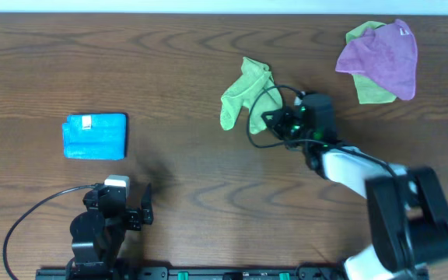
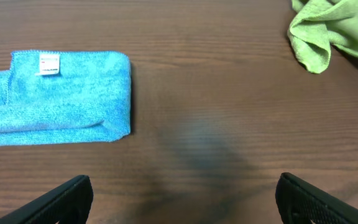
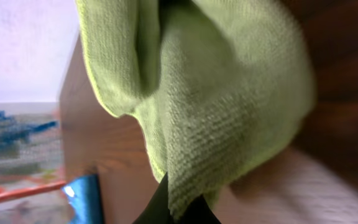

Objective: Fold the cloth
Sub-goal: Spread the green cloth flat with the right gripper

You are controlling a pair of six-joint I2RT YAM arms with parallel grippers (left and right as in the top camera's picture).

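At the near-left edge of the brown wooden surface (image 1: 185, 54), the left end effector (image 1: 120, 199) is held with its jaws spread apart and empty. Beyond it, a folded blue microfibre cloth (image 1: 96, 136) lies flat. Near the centre, the right end effector (image 1: 274, 120) is clamped on a crumpled lime-green microfibre cloth (image 1: 243, 92). At the far-right corner, a purple microfibre cloth (image 1: 383, 54) overlaps another green cloth (image 1: 370, 92).

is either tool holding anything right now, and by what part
The right tool pinches the middle green cloth at its edge nearest that arm. The left tool is open and holds nothing.
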